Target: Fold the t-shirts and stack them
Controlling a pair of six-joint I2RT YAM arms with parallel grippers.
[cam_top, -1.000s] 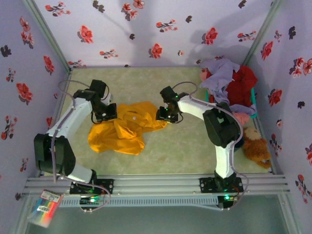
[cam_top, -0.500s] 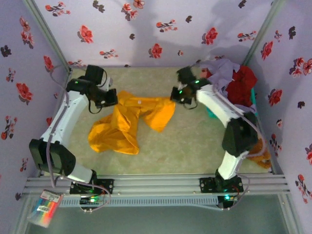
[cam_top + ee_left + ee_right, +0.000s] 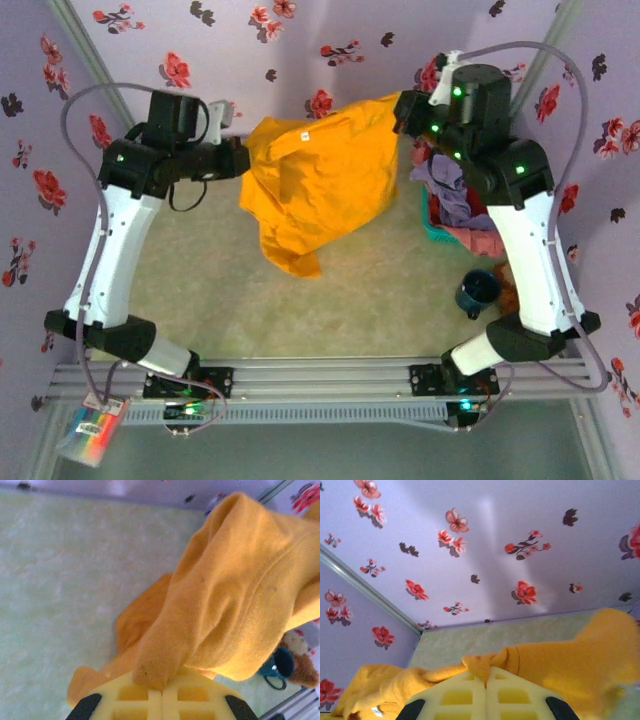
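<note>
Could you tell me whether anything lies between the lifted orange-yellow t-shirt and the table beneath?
Nothing visible does. The orange-yellow t-shirt hangs between the left gripper and right gripper over bare table; the teal basket and mug sit off to the side.

A lab test cell dressed up as a home: lavender panels [image 3: 300, 60] printed with red flowers (wallpaper-like) box in a pale green worktop [image 3: 390, 300], with aluminium rails [image 3: 320, 378] running along its near edge.
</note>
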